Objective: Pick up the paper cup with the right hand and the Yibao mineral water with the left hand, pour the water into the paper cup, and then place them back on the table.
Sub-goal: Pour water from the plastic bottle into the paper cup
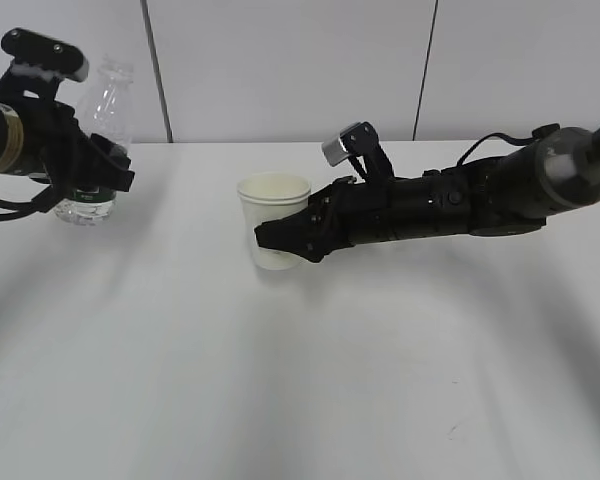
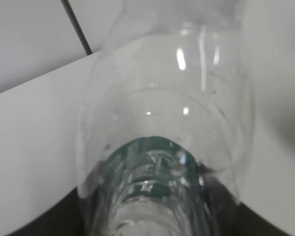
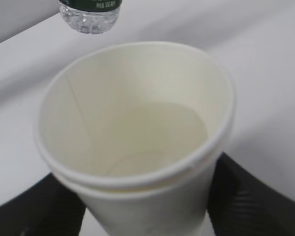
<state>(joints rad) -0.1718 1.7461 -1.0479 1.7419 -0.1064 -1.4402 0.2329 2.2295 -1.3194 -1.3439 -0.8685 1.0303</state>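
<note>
At nine to ten o'clock in the exterior view, the left hand [image 1: 100, 165] comes in from the frame edge, its rear part cut off. Its black gripper wraps the middle of the Yibao mineral water [image 1: 98, 115], hiding most of the green label; only the clear shoulder and neck show above, and the ribbed base below. The bottle stands about upright, and whether its base touches the table [image 1: 300, 380] is hard to tell. In the left wrist view the bottle [image 2: 167, 147] fills the frame, blurred by closeness; dark finger shapes [image 2: 49, 219] sit at seven and five o'clock beside the body, apparently clamped on it.

At the centre, the paper cup [image 1: 274, 215] stands upright, mouth up. The right hand [image 1: 290, 240] reaches in from three o'clock, lying nearly level, its far end cut by the frame. Its fingers close on the cup's lower half, covering part of the wall. The right wrist view looks down into the cup [image 3: 137, 128]; the pale inside makes it hard to say if there is liquid. Black fingers [image 3: 246, 196] press at four and eight o'clock below the rim. The bottle's base [image 3: 91, 14] shows at eleven o'clock, cut off by the top edge, well apart from the cup.
</note>
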